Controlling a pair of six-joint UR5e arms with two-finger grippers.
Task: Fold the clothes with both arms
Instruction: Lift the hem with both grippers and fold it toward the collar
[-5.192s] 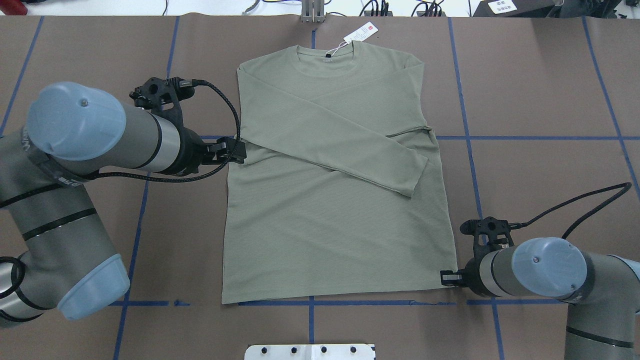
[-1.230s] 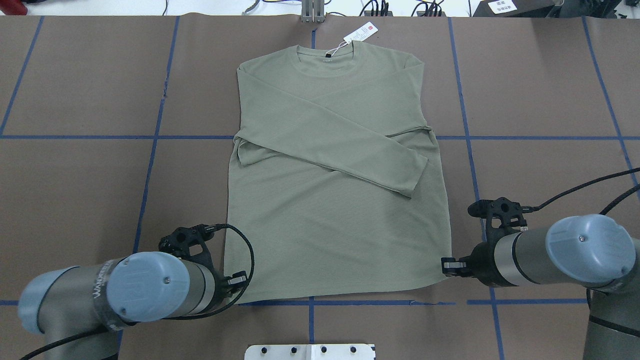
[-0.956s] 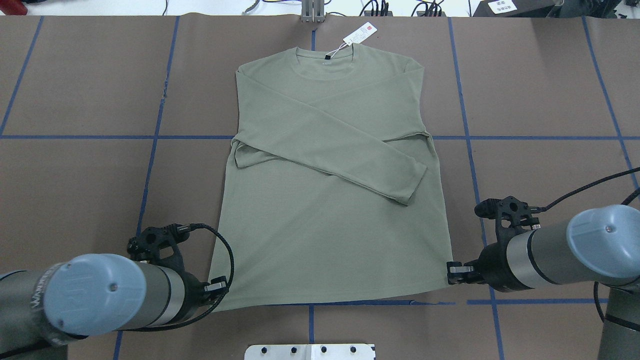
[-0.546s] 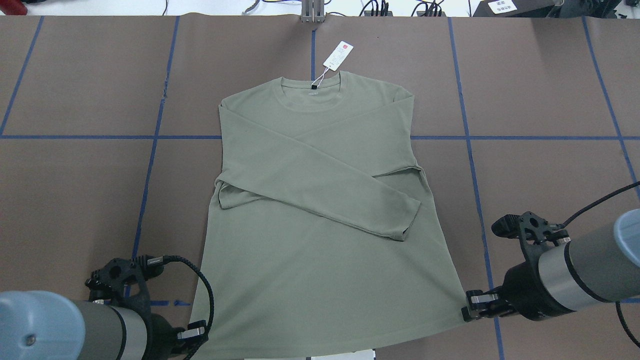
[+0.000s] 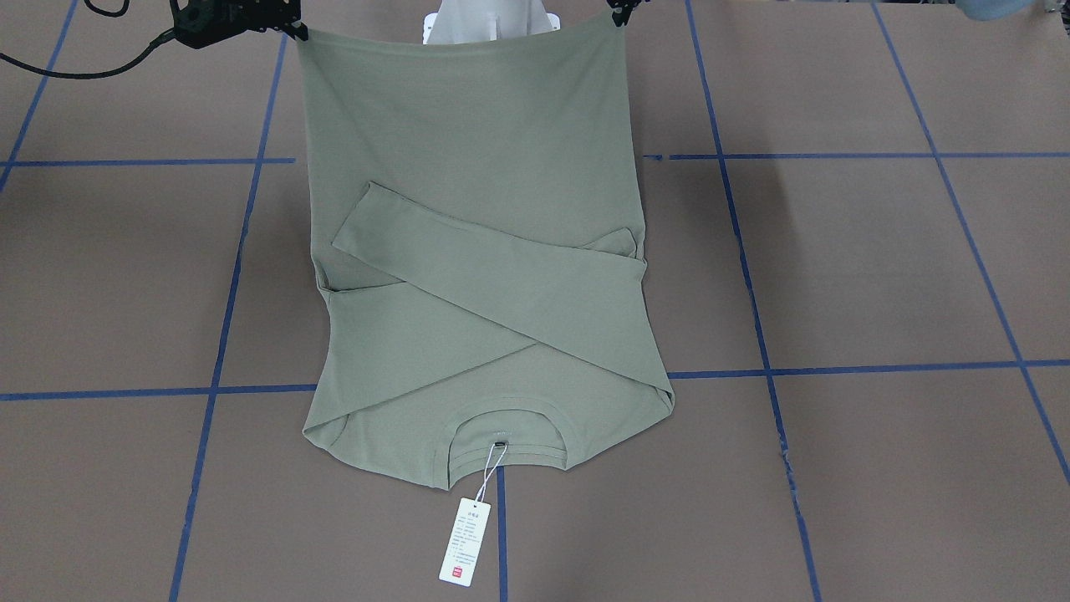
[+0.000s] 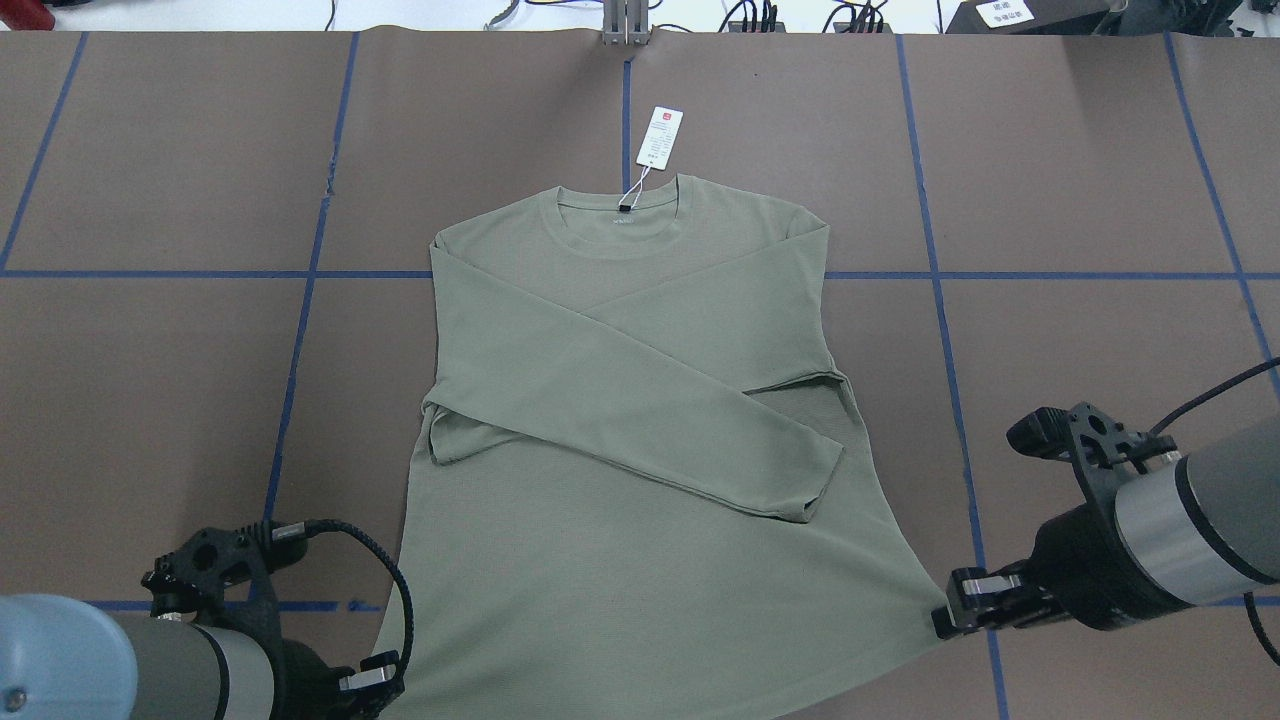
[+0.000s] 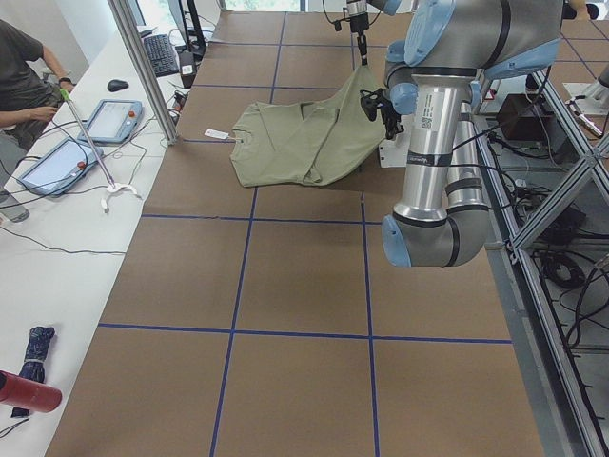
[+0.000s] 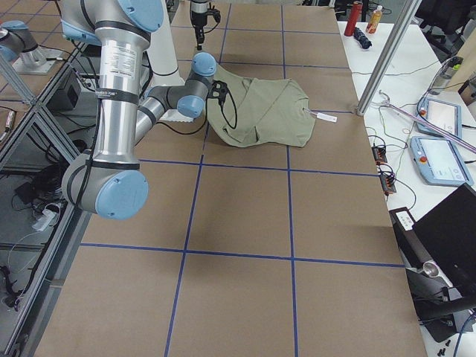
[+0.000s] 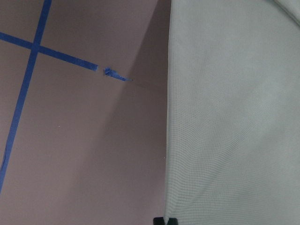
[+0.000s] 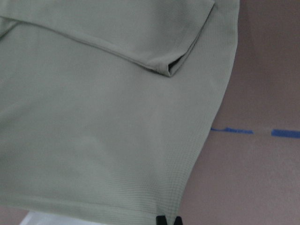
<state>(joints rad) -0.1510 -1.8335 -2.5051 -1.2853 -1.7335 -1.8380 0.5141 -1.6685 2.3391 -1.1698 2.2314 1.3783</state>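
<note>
The clothes are one sage-green long-sleeved shirt (image 6: pixel 620 400) lying face up with both sleeves crossed over the chest. Its white hang tag (image 6: pixel 660 137) trails beyond the collar on the far side. My left gripper (image 6: pixel 385 690) is shut on the hem's left corner and my right gripper (image 6: pixel 942 620) is shut on the hem's right corner. Both corners are raised off the table, so the hem hangs stretched between them (image 5: pixel 460 50). In the front view the left gripper (image 5: pixel 619 12) is at top right and the right gripper (image 5: pixel 288 29) at top left. Each wrist view shows cloth (image 9: pixel 234 117) (image 10: pixel 108 117) running up from the fingertips.
Blue tape lines (image 6: pixel 300 330) grid the brown table cover. The white pedestal base (image 5: pixel 489 21) sits behind the raised hem. A metal post (image 6: pixel 625 25) stands at the far edge. A person (image 7: pixel 19 76) sits at a side desk with tablets (image 7: pixel 105 119).
Both grippers, shut on the hem corners, have drawn back toward the robot and risen. The whole shirt has slid toward the robot, and the hang tag has swung straight behind the collar.
</note>
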